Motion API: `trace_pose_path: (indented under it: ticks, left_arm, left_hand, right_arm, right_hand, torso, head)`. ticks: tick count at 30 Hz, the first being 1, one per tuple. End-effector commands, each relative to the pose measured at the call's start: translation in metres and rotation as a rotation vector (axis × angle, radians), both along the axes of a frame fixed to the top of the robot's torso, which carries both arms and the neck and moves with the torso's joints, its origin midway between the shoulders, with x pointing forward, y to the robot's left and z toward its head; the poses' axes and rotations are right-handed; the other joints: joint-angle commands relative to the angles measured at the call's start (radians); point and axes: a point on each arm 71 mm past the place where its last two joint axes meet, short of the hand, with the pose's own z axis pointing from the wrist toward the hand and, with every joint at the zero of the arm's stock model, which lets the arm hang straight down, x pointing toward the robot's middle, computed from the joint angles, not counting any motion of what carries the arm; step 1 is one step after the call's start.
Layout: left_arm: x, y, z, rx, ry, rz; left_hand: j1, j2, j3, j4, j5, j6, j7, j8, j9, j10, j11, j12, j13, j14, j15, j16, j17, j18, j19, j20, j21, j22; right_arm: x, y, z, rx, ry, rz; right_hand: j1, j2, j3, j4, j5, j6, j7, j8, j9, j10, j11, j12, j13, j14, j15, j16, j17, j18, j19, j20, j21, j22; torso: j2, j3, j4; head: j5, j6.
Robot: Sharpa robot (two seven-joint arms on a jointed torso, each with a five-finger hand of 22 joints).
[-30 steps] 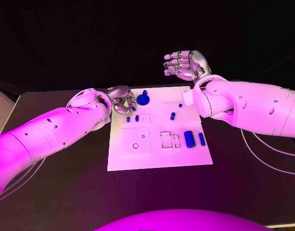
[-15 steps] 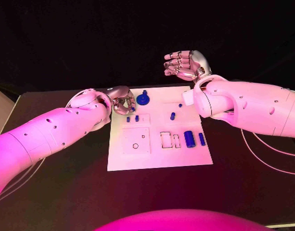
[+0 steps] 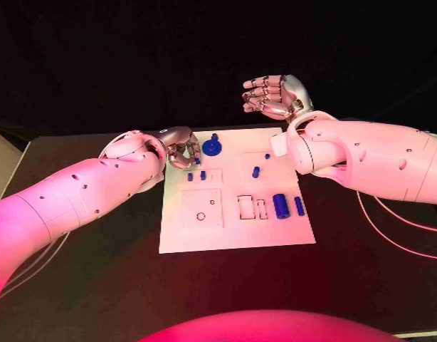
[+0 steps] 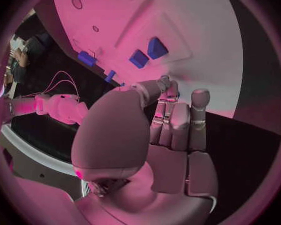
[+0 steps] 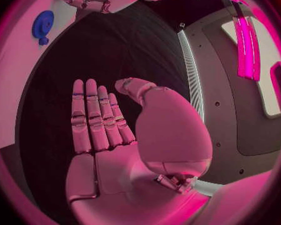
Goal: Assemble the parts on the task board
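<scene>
- Task board (image 3: 234, 231): white plate lying flat in the middle of the black tabletop (image 3: 95, 285), long side running near to far.
- Round blue part (image 3: 213, 147): on the far-left area of the board, just right of the left robot hand; seen also in the right wrist view (image 5: 43, 24).
- Small blue parts (image 3: 195, 175): a pair standing side by side left of centre on the board; another single one (image 3: 255, 171) right of centre.
- Larger blue parts (image 3: 280, 205): two upright pieces at the board's right edge, near side, beside pale rectangular slots (image 3: 245, 207).
- Left robot hand (image 3: 181, 148): at the board's far-left corner, fingers (image 4: 178, 120) curled inward over the board edge; whether it holds anything cannot be told.
- Right robot hand (image 3: 273, 96): raised beyond the far edge of the board, well apart from the parts; fingers (image 5: 93, 117) partly curled and together, palm empty.
</scene>
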Motion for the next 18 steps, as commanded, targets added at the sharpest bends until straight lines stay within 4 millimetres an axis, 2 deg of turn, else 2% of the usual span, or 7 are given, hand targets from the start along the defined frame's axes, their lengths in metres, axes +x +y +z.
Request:
trace_pose_path:
  ticks: [1,18]
  left_arm:
    - [-0.0018,-0.0044,-0.0038,0.02,0.021,-0.014]
    - [-0.0072,-0.0124,-0.0063,0.021,0.042,-0.044]
  left_hand:
    - [-0.012,0.002,-0.006,-0.001,0.006,0.009,0.001,0.0,0.002,0.005,-0.001,-0.004,0.002,0.005,0.0,-0.004,-0.001,-0.015,0.006,0.001,0.006,0.0]
    - [-0.016,0.002,-0.009,0.001,0.006,0.014,0.0,-0.001,0.003,0.01,-0.003,-0.007,0.004,0.005,-0.001,-0.005,-0.006,-0.016,0.008,0.001,0.005,0.0]
  right_arm:
    - [-0.0005,0.0019,0.0008,0.002,-0.01,0.02]
    - [-0.0005,0.0014,0.0007,0.002,-0.009,0.02]
  right_hand:
    - [-0.001,0.007,-0.001,-0.005,0.005,-0.003,0.037,-0.004,-0.001,0.002,0.003,-0.003,-0.002,0.005,0.003,-0.003,-0.001,0.006,0.0,0.003,-0.001,-0.001]
    - [-0.002,0.008,0.0,-0.008,0.005,-0.003,0.037,-0.005,-0.001,0.002,0.003,-0.002,-0.002,0.007,0.003,-0.006,-0.003,0.006,0.0,0.003,0.0,-0.006]
  torso:
    - [0.0,-0.0001,0.0002]
    - [-0.001,0.0,0.0018]
  head:
    - [-0.002,-0.001]
    - [-0.005,-0.005]
